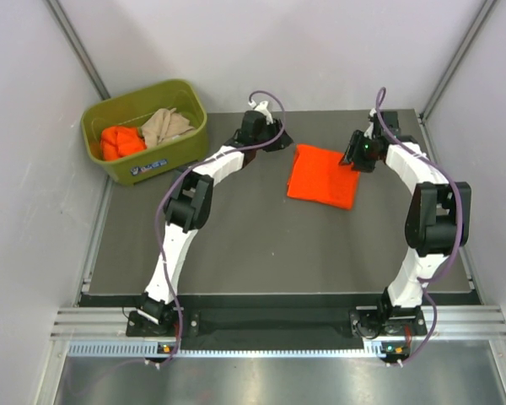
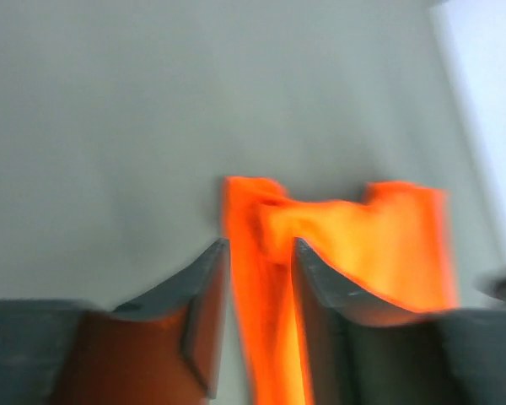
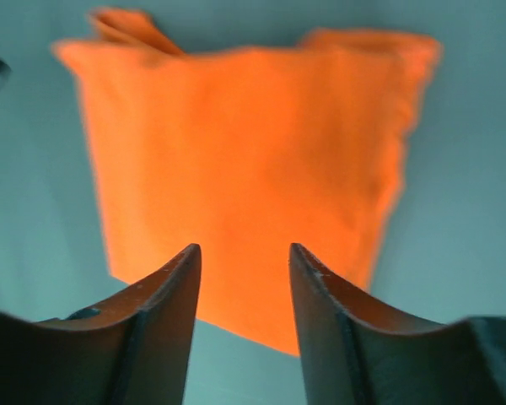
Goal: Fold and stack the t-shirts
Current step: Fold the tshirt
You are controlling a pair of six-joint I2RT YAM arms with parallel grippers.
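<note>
Folded shirt: a folded orange t-shirt (image 1: 323,175), plain and bright, makes a rough rectangle with its edges slightly askew.
Place: it lies flat on the table (image 1: 236,245), right of centre and toward the far side, between the two grippers.
Detail: in the right wrist view a small flap sticks out at one far corner; the left wrist view is blurred and shows layered folds along the left edge.
Other shirts: a crumpled orange t-shirt (image 1: 122,141) and a beige t-shirt (image 1: 167,125) lie side by side in the bin (image 1: 185,94).
Left gripper: the left gripper (image 2: 260,245) is at the shirt's left edge, jaws apart, with cloth showing in the gap but not clamped.
Right gripper: the right gripper (image 3: 243,249) is at the right edge, jaws apart and gripping nothing.
Bin: olive green, at the table's far left corner.
Surface: a dark grey matte top with a metal rail (image 1: 236,325) along the near edge.
Room: pale walls (image 1: 320,51) enclose three sides.
</note>
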